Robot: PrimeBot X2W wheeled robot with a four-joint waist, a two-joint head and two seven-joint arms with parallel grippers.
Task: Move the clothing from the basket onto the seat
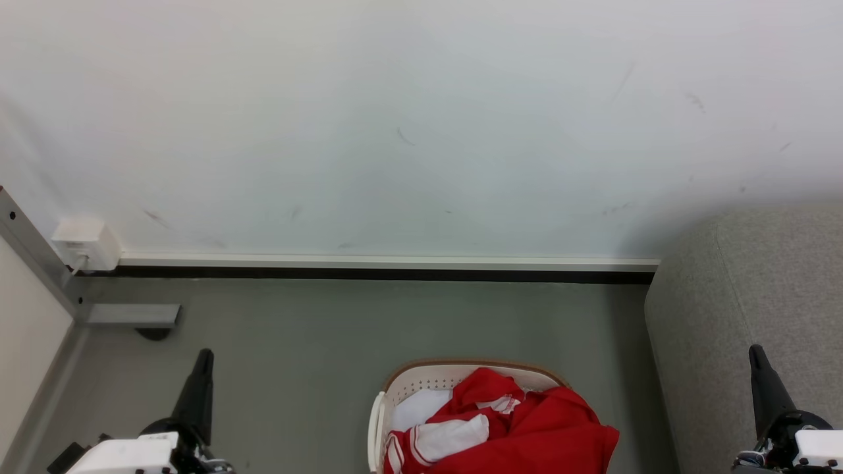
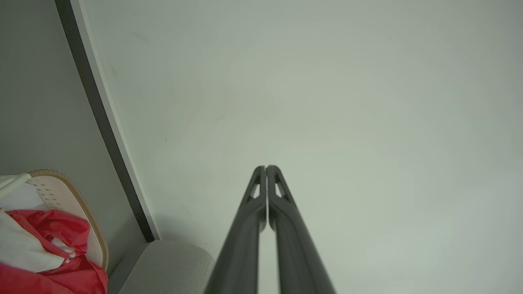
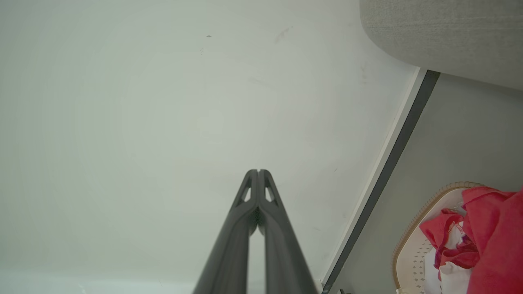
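The red clothing [image 1: 520, 428] with white panels lies heaped in the cream basket [image 1: 421, 378] on the floor at the bottom centre of the head view, spilling over its right rim. The grey seat [image 1: 744, 316] stands to the basket's right. My left gripper [image 1: 204, 355] is shut and empty, raised left of the basket. My right gripper [image 1: 755, 350] is shut and empty, in front of the seat. In the left wrist view the shut left gripper [image 2: 266, 167] points at the wall, with the clothing [image 2: 53, 228] and basket [image 2: 77, 200] at lower left. In the right wrist view the shut right gripper [image 3: 258, 171] also faces the wall, with the clothing [image 3: 494, 228], basket [image 3: 416, 249] and seat [image 3: 449, 36] to its right.
A white wall [image 1: 421, 131] with a pale skirting board [image 1: 388, 263] runs behind the basket. A white socket box [image 1: 85, 243] and a grey metal frame [image 1: 39, 257] stand at the left. Grey floor [image 1: 296, 342] lies between the left gripper and the basket.
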